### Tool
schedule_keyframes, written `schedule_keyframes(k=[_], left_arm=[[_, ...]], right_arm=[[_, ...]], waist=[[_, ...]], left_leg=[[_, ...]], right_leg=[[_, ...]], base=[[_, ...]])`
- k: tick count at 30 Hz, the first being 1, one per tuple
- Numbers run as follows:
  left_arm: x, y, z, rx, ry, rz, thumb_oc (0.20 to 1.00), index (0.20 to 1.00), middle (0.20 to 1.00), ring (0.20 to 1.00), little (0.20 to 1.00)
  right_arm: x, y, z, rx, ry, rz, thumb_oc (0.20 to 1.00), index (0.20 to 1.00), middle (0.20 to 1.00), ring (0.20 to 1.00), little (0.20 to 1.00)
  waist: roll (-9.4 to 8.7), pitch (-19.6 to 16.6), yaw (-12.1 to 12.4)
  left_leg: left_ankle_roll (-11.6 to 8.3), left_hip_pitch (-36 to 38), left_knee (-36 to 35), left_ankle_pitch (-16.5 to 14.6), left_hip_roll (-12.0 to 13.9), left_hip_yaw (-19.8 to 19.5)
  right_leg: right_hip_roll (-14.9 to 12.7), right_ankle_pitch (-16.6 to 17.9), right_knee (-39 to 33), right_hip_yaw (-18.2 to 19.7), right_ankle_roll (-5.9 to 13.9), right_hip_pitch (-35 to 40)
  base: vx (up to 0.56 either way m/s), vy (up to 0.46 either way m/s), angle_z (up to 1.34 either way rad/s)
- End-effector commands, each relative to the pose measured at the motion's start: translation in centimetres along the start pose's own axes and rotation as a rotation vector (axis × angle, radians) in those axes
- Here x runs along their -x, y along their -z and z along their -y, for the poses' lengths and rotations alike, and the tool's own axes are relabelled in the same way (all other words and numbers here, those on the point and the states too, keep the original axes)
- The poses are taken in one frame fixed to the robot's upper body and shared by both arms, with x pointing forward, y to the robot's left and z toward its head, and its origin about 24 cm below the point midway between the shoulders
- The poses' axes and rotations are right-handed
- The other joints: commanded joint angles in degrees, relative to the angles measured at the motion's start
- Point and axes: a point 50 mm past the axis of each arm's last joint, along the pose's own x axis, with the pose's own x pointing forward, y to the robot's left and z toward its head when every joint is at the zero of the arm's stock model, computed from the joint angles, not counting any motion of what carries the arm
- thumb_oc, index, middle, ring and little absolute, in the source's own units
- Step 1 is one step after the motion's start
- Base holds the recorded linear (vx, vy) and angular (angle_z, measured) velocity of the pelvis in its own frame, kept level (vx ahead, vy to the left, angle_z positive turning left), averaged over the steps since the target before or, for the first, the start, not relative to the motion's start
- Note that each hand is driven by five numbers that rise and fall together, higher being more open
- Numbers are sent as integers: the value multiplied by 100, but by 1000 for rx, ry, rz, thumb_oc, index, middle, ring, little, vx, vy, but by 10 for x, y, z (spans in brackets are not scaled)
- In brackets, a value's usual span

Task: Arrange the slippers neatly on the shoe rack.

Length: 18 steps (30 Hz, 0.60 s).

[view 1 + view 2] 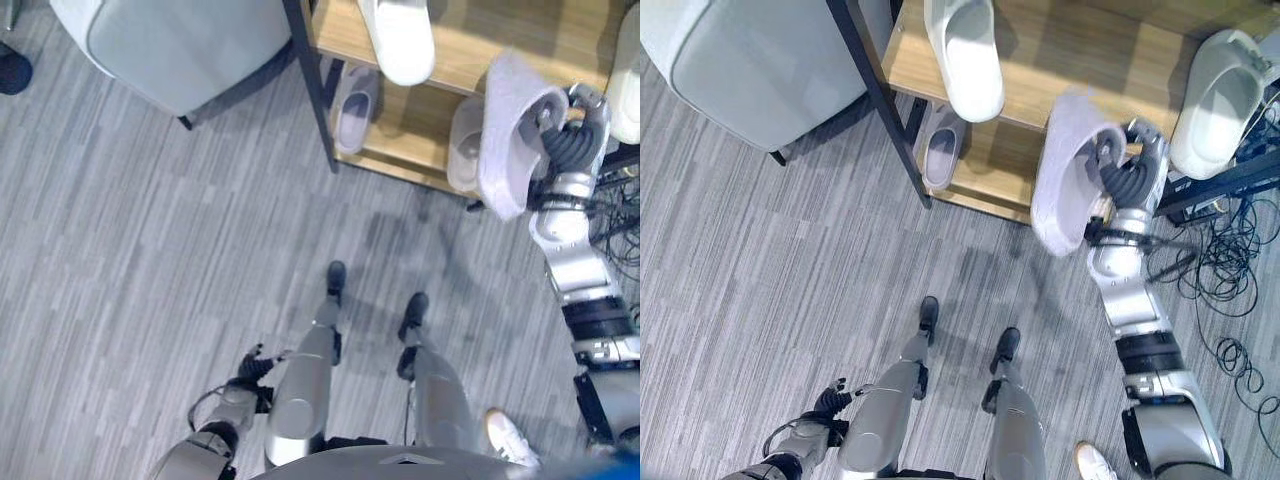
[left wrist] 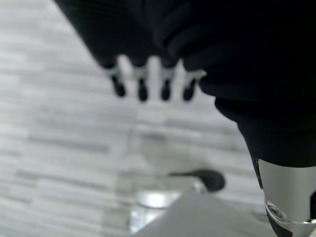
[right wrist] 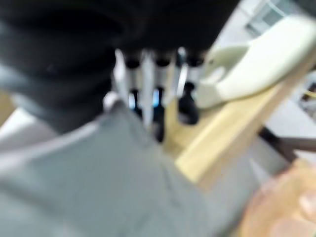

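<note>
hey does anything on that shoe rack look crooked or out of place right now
Yes. On the shoe rack, the white slipper on the top shelf sticks out past the front edge. The right hand holds a pale lilac slipper in the air, turned on its side, not yet on a shelf. The left hand hangs by the leg.

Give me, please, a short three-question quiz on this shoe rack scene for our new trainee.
1. True or false: the right hand is shut on a pale lilac slipper.
2. Which hand hangs low beside the robot, holding nothing?
3. Where does the white slipper lie: A on the floor, B on the top shelf of the shoe rack, C on the lower shelf?

Key: 1 true; 2 the left hand; 3 B.
</note>
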Motion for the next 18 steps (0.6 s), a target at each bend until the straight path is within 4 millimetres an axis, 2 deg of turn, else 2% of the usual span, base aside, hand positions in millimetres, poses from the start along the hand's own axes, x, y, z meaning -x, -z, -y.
schedule_keyframes(k=[1,2,4,5,7,9,12,17,18], left_arm=[[0,5,3,6,14,-30,1000,1000,1000,1000,1000],[1,10,1,15,9,-54,1000,1000,1000,1000,1000],[2,13,-2,21,1,-68,1000,1000,1000,1000,1000],[3,19,-7,36,-13,-90,1000,1000,1000,1000,1000],[3,19,-7,35,-13,-91,1000,1000,1000,1000,1000],[6,31,-13,32,-27,-126,1000,1000,1000,1000,1000],[9,41,-17,27,-31,-154,1000,1000,1000,1000,1000],[16,59,-20,21,-29,-192,1000,1000,1000,1000,1000],[18,65,-20,24,-24,-206,1000,1000,1000,1000,1000]], right_arm=[[1,-13,0,-69,-33,75,200,200,200,200,200],[11,-8,-5,-138,-57,28,200,200,200,200,200],[15,-5,-6,-157,-71,12,200,200,200,200,200],[26,-1,-7,-192,-100,-18,200,200,200,200,200],[26,-1,-7,-192,-101,-20,200,200,200,200,200],[46,13,-8,-222,-162,-100,200,200,200,200,200],[64,28,-7,-252,-202,-189,200,200,200,200,200],[96,51,-2,-370,-205,-350,200,200,200,200,200],[106,60,-4,-409,-200,-420,200,200,200,200,200]], waist=[[-169,217,-68],[-191,148,-102],[-206,122,-117],[-234,58,-149],[-236,59,-146],[-286,-80,-198],[-305,-229,-239],[-249,-530,-308],[-217,-658,-339]], left_leg=[[-145,23,765,-1188,63,-361],[-133,72,749,-1178,72,-336],[-133,122,740,-1184,79,-323],[-128,218,735,-1196,90,-306],[-128,231,728,-1195,90,-305],[-124,455,650,-1203,135,-270],[-114,650,563,-1203,149,-246],[-114,1033,355,-1167,156,-195],[-115,1173,287,-1158,164,-151]], right_leg=[[-254,-299,-17,249,293,505],[-268,-274,-40,242,296,551],[-271,-274,-49,244,298,580],[-272,-276,-54,241,292,650],[-273,-277,-58,241,292,661],[-269,-291,-90,252,288,825],[-276,-308,-122,241,290,985],[-249,-322,-232,213,292,1277],[-251,-322,-277,209,303,1381]], base=[[0,0,0],[-11,-9,-4],[-3,-8,-2],[0,0,0],[0,0,0],[21,-38,-3],[14,-16,-3],[29,-13,-5],[51,-7,-10]])
